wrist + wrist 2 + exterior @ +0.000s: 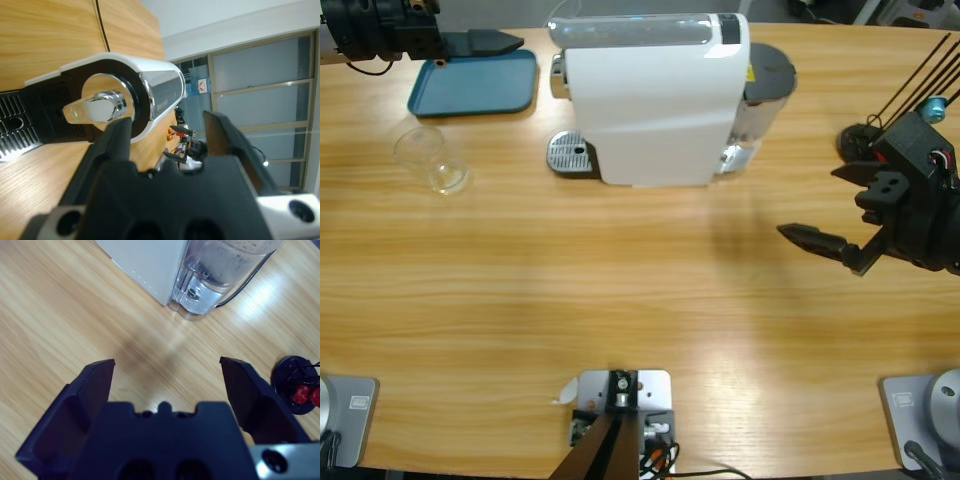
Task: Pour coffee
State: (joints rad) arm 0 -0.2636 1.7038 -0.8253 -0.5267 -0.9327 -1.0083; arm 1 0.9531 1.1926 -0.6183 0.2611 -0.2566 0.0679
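Wooden surface carries everything, and the white coffee machine serves as the landmark. Nearest the camera, well to the right of the machine and in front of it, the right claw hovers over bare wood with its jaws spread wide and nothing between them; its wrist view looks toward the machine's clear water tank. Left of the machine's drip grate stands a small clear glass (whether any coffee lies in it cannot be told). Beyond the glass, a blue tray lies beside the machine. Farthest, the left claw hangs over that tray, jaws open and empty, facing the machine's spout end.
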